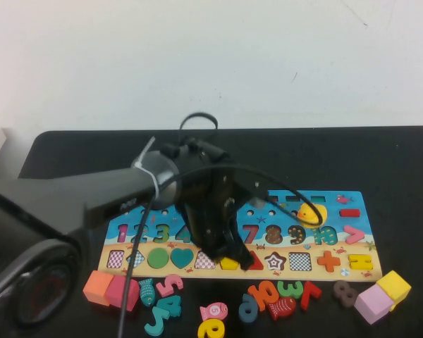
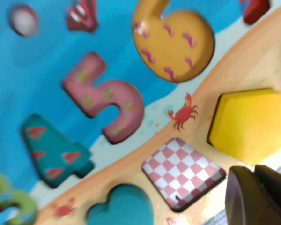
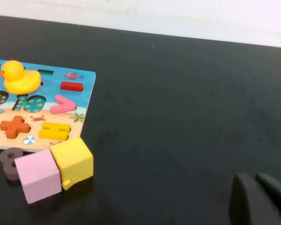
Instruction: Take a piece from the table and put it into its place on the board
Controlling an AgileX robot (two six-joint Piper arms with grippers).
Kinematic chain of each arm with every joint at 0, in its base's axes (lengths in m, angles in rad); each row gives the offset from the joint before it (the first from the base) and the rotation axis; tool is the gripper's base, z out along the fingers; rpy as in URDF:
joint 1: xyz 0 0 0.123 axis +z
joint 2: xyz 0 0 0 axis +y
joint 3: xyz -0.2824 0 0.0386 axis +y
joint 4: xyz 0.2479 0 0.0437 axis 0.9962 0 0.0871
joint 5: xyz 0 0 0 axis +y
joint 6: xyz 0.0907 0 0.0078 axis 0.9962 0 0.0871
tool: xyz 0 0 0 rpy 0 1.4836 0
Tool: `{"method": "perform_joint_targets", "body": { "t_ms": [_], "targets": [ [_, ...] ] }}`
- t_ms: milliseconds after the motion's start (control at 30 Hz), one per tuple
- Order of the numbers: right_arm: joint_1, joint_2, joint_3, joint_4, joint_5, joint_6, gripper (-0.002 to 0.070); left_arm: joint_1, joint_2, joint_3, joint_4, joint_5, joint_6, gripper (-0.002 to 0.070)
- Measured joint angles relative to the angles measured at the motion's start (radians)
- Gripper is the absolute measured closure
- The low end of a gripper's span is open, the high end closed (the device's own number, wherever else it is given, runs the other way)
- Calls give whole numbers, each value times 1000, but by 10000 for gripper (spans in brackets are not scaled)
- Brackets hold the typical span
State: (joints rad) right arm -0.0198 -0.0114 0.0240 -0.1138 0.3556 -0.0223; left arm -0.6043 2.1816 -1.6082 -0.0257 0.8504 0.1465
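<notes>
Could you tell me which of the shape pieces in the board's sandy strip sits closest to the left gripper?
The yellow pentagon, right beside the shut left gripper. The teal heart and green circle lie farther to the robot's left.

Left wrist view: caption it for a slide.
Shut left end effector beside the yellow pentagon lying in the board, by the checkered recess.

Lab test bench: my black worktop (image 1: 402, 162) against a bare white wall (image 1: 211, 56), toy puzzle board (image 1: 352, 211) laid out.

Loose numbers (image 1: 282, 296) crowd the board's (image 1: 352, 204) near edge; table (image 1: 402, 162) rightward open.
</notes>
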Motion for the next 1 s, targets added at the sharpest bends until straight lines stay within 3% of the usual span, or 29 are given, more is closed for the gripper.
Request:
{"method": "perform_joint_targets", "body": {
  "t_ms": [267, 700, 867, 1000],
  "targets": [
    [0, 0, 0, 0, 0, 0, 657, 0, -266, 80, 26, -89, 7, 675],
    [0, 0, 0, 0, 0, 0, 657, 0, -888, 683, -12, -400, 0, 675],
    [0, 0, 0, 0, 0, 0, 657, 0, -1076, 830, -12, -398, -9, 675],
    [0, 0, 0, 0, 0, 0, 657, 0, -1221, 886, -3, -283, -31, 675]
  ]
}}
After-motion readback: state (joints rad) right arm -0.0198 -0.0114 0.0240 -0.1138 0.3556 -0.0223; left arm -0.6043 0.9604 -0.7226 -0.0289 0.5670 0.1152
